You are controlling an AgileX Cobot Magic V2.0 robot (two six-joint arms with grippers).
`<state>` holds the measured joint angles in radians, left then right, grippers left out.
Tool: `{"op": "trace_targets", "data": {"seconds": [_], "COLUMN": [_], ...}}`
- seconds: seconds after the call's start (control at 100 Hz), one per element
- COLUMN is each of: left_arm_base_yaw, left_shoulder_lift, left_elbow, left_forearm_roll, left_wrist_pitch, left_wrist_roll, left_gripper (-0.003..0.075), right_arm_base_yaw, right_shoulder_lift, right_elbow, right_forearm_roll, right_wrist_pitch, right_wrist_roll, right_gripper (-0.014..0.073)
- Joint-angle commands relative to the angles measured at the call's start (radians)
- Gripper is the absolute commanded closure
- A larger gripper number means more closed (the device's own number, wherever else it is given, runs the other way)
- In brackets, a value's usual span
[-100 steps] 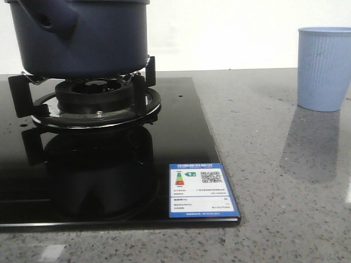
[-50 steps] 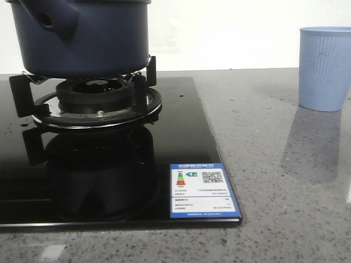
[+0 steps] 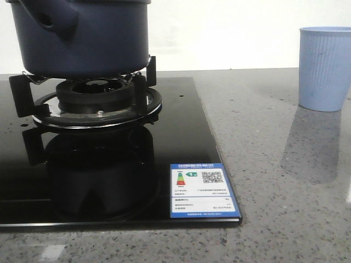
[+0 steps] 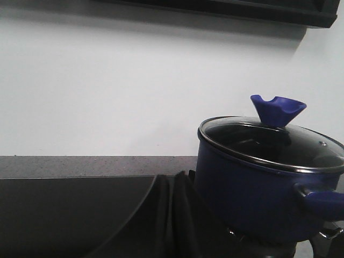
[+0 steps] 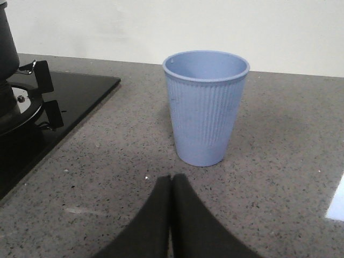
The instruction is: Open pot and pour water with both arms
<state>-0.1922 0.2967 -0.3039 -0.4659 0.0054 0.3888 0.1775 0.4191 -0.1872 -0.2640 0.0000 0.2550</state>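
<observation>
The dark navy pot [image 3: 82, 38] stands on the black burner grate [image 3: 93, 101] at the far left; its stubby hollow handle [image 3: 52, 22] points toward me. In the left wrist view the pot [image 4: 252, 188] carries a glass lid [image 4: 274, 142] with a blue knob [image 4: 277, 109]. My left gripper [image 4: 172, 180] is shut and empty, just beside the pot's wall. My right gripper [image 5: 172, 180] is shut and empty over the counter, a little short of the pale blue ribbed cup [image 5: 205, 107]. The cup [image 3: 324, 68] stands upright at the far right. Neither gripper shows in the front view.
The black glass hob [image 3: 109, 181] covers the left half of the grey speckled counter [image 3: 285, 186] and bears a blue-and-white energy label [image 3: 203, 189] near its front right corner. A white wall runs behind.
The front view has shifted very slightly, so the cup and label sit a few pixels further right. Pot and cup have not moved.
</observation>
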Motion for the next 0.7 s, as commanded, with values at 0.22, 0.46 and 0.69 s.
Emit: {"op": "trace_targets", "data": {"seconds": [0.22,0.46,0.69], "left_arm_base_yaw": [0.022,0.136,0.172], "left_shoulder_lift": [-0.032,-0.223,-0.328], "left_elbow": [0.039,0.232,0.338], "left_forearm_roll": [0.139,0.397,0.400], "left_wrist_pitch": [-0.080,0.005,0.044], "left_wrist_roll": [-0.139,-0.417,-0.419], "left_gripper": [0.0739,0.0739,0.0739], "right_arm_base_yaw": [0.002,0.002,0.002], "right_shoulder_lift": [0.001,0.001,0.001], "right_elbow": [-0.026,-0.026,-0.026], "right_forearm_roll": [-0.014,-0.014,-0.014], "right_wrist_pitch": [-0.084,-0.084,-0.084], "right_wrist_roll": [-0.002,-0.002,-0.002], "right_gripper": [0.0660,0.0660,0.0660]}}
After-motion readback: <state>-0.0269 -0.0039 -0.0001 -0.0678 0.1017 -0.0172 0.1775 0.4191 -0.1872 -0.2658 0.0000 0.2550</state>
